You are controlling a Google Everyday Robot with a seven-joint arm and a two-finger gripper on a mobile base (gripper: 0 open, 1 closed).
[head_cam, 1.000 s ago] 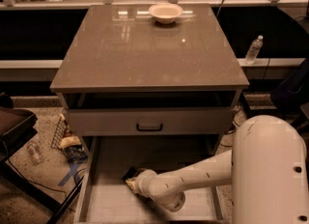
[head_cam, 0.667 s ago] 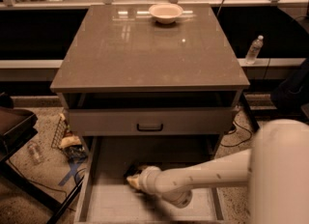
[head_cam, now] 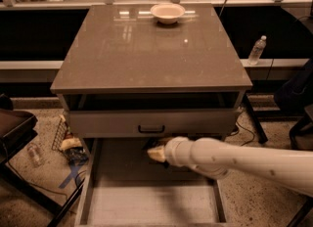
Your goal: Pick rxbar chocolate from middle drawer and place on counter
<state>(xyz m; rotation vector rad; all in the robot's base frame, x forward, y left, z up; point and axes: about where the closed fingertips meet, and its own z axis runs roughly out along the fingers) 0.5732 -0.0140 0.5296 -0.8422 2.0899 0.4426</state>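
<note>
Rising out of the middle drawer (head_cam: 146, 201), your gripper (head_cam: 155, 153) has a dark shape at its fingers, likely the rxbar chocolate (head_cam: 151, 145); whether it grips, I cannot tell. Confirm the hold, then lift clear of the upper drawer front (head_cam: 195, 122) toward the desk (head_cam: 146, 55).

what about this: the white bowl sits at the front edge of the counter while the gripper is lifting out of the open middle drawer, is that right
Not quite. The white bowl sits at the far edge of the counter, on the side away from the drawers, as the camera view shows. The rest holds: the gripper is lifting out of the open middle drawer.
</note>
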